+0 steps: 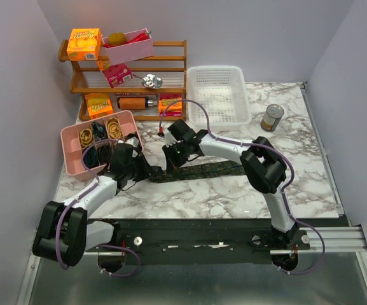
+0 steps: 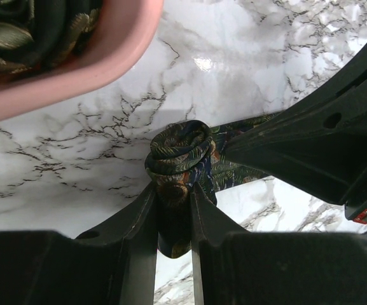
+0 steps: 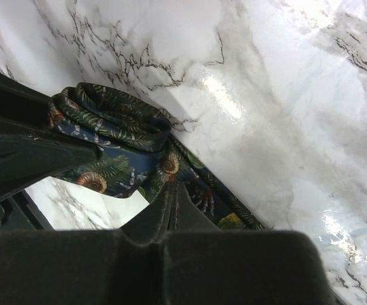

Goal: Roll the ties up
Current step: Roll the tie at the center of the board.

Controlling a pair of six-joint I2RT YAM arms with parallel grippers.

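Observation:
A dark leaf-patterned tie (image 1: 215,169) lies flat across the marble table, and its left end is wound into a small roll (image 2: 180,146). My left gripper (image 2: 173,190) is shut on that roll, one finger on each side of the fabric. My right gripper (image 3: 172,187) is shut, with its tips resting on the flat part of the tie just beside the roll (image 3: 107,117). From above, the left gripper (image 1: 138,170) and the right gripper (image 1: 170,159) sit close together at the tie's left end. The roll shows between their tips there.
A pink compartment tray (image 1: 74,135) holding rolled ties and elastic loops stands just behind the left gripper, its wall (image 2: 75,57) close by. Further back are a wooden shelf (image 1: 170,70) with boxes, a white basket (image 1: 218,95) and a tin can (image 1: 272,117).

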